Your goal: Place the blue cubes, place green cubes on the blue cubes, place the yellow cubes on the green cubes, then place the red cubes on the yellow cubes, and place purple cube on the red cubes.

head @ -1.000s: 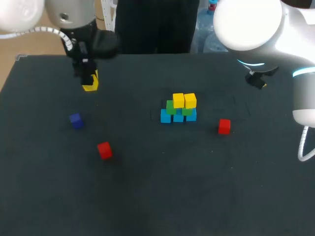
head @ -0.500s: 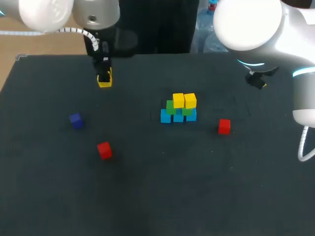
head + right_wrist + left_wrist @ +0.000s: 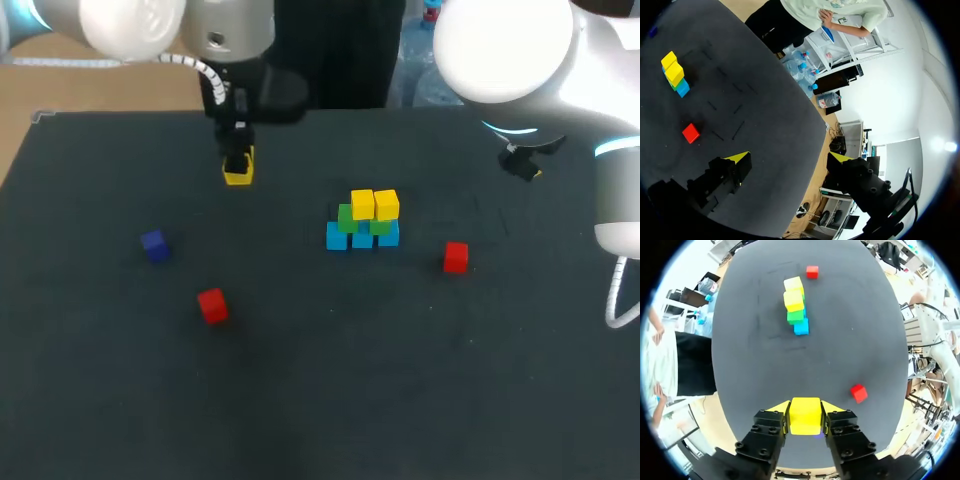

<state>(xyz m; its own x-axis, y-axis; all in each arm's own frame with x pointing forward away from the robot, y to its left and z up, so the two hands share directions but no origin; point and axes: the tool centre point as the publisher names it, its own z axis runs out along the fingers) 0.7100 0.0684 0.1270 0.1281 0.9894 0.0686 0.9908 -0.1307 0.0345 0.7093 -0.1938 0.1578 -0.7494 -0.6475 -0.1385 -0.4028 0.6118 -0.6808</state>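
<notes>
Over the last second my left gripper (image 3: 238,166) has travelled across the far side of the dark matte tabletop (image 3: 300,400) toward the middle, and it now hangs above the surface, well apart from the stack. It is pinching a small yellow cube (image 3: 805,415); the left wrist view shows the block seated squarely between the two fingers, touched from both sides. Nothing else has shifted: the stack sits in the centre with its row of light blue cubes (image 3: 337,237) at the bottom, green cubes (image 3: 348,217) on those and two yellow cubes (image 3: 374,205) side by side on top. One red cube (image 3: 455,257) lies just to the right of the stack, another red cube (image 3: 212,305) rests nearer me on the left, and the dark blue-violet cube (image 3: 154,244), which I take to be the purple one, sits further left. My right gripper (image 3: 789,159) has stayed parked near the far right edge, fingers spread wide with nothing between them. I read this as the yellow layer being finished: the carried block is heading for the stack, though from here I cannot tell which green face is free to receive it. The approach will need care, since the two yellow blocks already up there could be knocked off. The reds and the purple cube are not yet placed
</notes>
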